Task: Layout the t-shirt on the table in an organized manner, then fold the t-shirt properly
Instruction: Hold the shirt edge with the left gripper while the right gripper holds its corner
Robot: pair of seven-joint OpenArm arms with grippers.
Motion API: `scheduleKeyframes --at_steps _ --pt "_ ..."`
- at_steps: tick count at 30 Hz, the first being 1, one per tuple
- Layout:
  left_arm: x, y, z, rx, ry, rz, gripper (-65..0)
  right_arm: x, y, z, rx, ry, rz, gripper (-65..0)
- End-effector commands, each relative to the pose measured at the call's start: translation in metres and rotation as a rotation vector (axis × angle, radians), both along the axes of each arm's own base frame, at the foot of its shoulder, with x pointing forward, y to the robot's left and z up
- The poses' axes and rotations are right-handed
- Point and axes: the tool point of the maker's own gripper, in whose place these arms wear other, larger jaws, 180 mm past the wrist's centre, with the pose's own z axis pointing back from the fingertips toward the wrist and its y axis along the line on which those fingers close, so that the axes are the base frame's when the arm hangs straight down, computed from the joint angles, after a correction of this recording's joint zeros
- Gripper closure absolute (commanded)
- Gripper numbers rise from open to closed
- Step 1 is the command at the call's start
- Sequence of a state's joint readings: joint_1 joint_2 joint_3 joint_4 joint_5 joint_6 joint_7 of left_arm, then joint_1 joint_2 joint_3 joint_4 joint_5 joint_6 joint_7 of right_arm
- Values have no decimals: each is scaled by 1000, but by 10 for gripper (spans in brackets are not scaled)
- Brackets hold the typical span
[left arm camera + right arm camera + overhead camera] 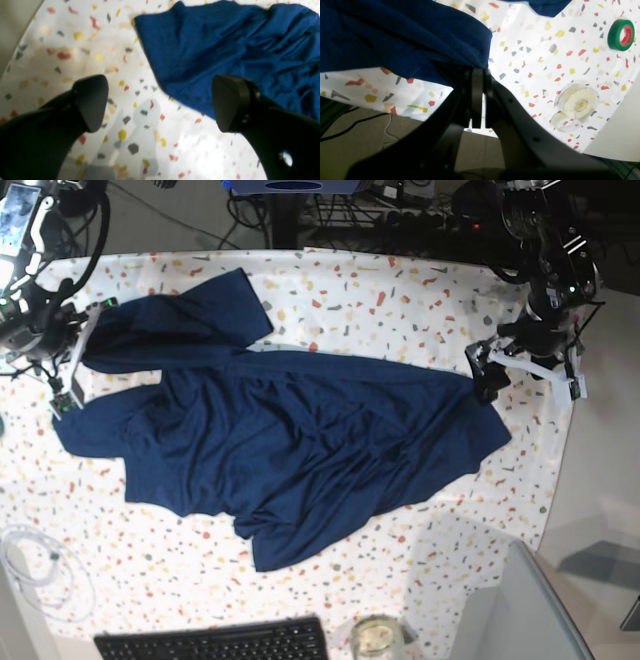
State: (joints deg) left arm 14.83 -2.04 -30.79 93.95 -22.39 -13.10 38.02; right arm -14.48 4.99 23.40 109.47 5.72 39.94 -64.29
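The navy t-shirt sprawls rumpled across the middle of the tabletop, its nine-o'clock edge pinched in the closed right tool for spreading, while the left tool at three o'clock gapes empty beside the hem.

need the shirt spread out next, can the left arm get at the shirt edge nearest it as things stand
Probably yes: the left gripper hangs open just off the t-shirt edge, with bare table and part of that edge showing between its fingers.
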Motion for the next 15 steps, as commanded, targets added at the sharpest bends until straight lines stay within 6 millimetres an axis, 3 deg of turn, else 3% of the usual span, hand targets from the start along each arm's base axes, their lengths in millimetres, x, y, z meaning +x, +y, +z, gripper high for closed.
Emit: scheduleKeyframes --at_steps 1,4,9,15 --pt "9 3 11 12 -47 0 -625 7 -3 8 -9 -33 4 -2" --pt "20 8 11 -1 -60 18 -625 7 -3 8 -9 -35 4 -2" --pt "42 42 -4 -59 -53 135 -625 6 -3 8 -10 -32 3 -2" --pt "78 34 -33 -114 27 74 -624 6 -4 8 -12 -30 4 -2"
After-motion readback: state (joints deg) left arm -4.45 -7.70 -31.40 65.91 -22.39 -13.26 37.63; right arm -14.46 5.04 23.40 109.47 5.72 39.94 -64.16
